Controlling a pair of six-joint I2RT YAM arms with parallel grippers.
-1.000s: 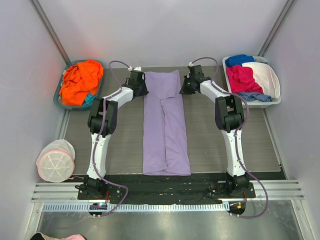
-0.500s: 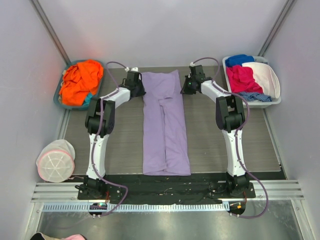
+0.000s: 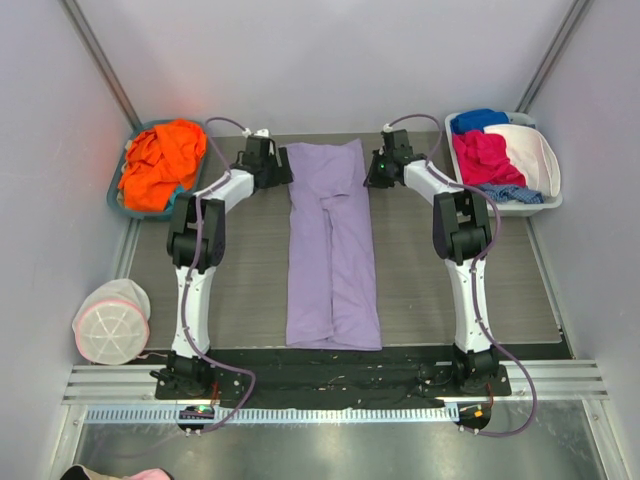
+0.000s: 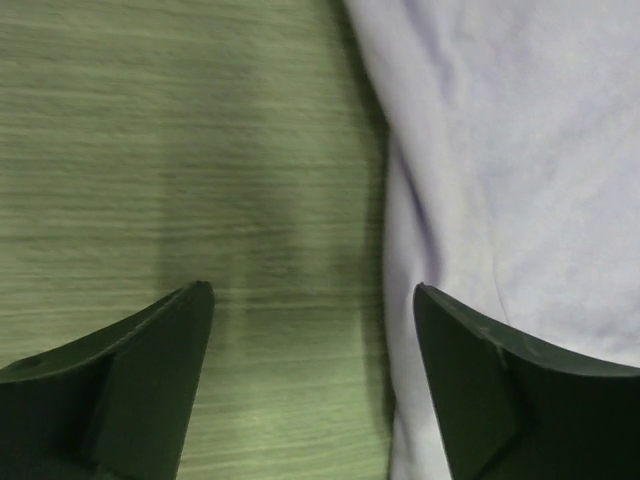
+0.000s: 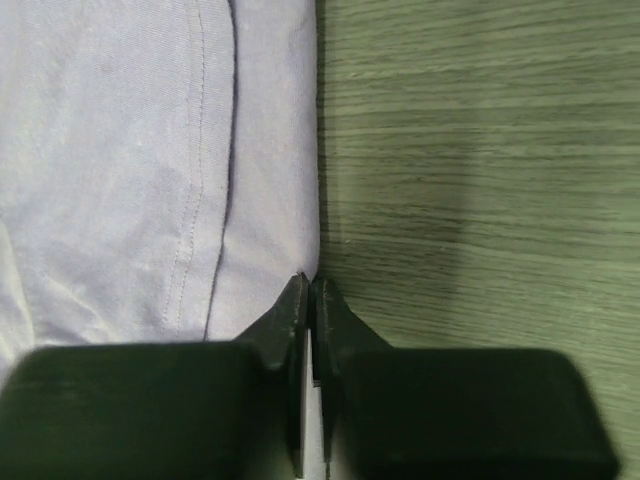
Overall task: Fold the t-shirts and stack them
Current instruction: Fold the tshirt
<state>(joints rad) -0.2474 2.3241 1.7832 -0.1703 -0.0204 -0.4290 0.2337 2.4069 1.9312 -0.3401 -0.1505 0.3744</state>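
Lavender is the colour to watch: the lavender cloth t-shirt (image 3: 332,250) lies in the middle of the frame on the grey wood-grain table (image 3: 405,290), folded in from both sides into one long narrow strip. Its long axis runs straight up the top view. One short end is near the arm bases at the bottom, and the other is at the far edge between your two grippers; you cannot tell which end is the collar. The lengthwise folds look done, so the crosswise folds and all the stacking are left. The crumpled bright orange t-shirts (image 3: 160,165) in the teal plastic basket (image 3: 113,192) at upper left are not yet folded. Your left gripper (image 4: 310,300) is released, jaws spread, straddling the shirt's left edge at the far corner. Your right gripper (image 5: 308,285) is clenched at the far right corner, with a pale sliver between its pads that I judge to be pinched cloth.
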